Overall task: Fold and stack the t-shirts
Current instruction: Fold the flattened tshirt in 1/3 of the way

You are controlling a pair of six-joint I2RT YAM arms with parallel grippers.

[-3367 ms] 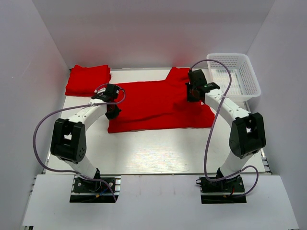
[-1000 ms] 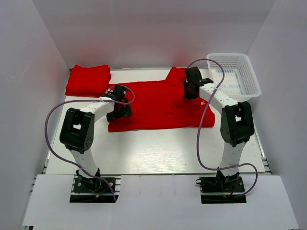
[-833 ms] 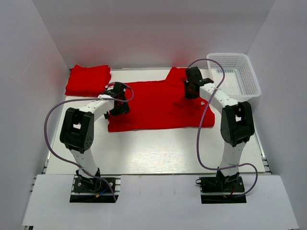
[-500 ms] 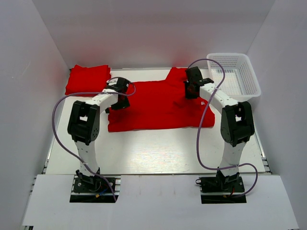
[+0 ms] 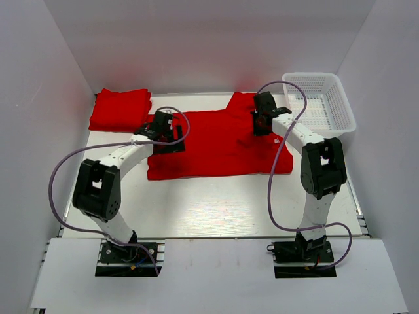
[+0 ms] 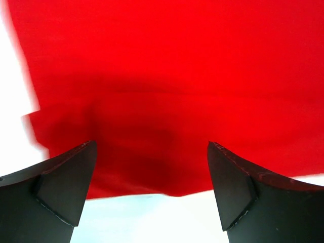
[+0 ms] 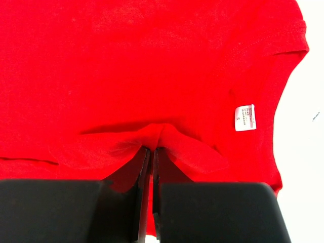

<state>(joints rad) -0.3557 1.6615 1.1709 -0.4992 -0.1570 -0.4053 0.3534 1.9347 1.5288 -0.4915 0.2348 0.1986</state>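
Observation:
One red t-shirt [image 5: 216, 140] lies spread across the table, its hem side to the left. A second red t-shirt [image 5: 120, 108] sits folded at the back left corner. My left gripper [image 5: 165, 129] hovers open over the spread shirt's left edge. In the left wrist view its gripper [image 6: 151, 146] straddles the cloth's edge [image 6: 167, 66], with white table below and nothing between the fingers. My right gripper [image 5: 262, 122] is at the collar end. In the right wrist view this gripper [image 7: 151, 148] is shut on a pinched ridge of shirt [image 7: 126, 61], left of the white neck label [image 7: 245, 117].
A white mesh basket [image 5: 347, 112] stands at the back right, close beside the right arm. White walls close in the table [image 5: 196, 203] on three sides. The purple cables loop out from both arms.
My left gripper has moved back along the shirt's left edge, now open, and its elbow has swung out to the left. The right gripper has kept its pinch in place.

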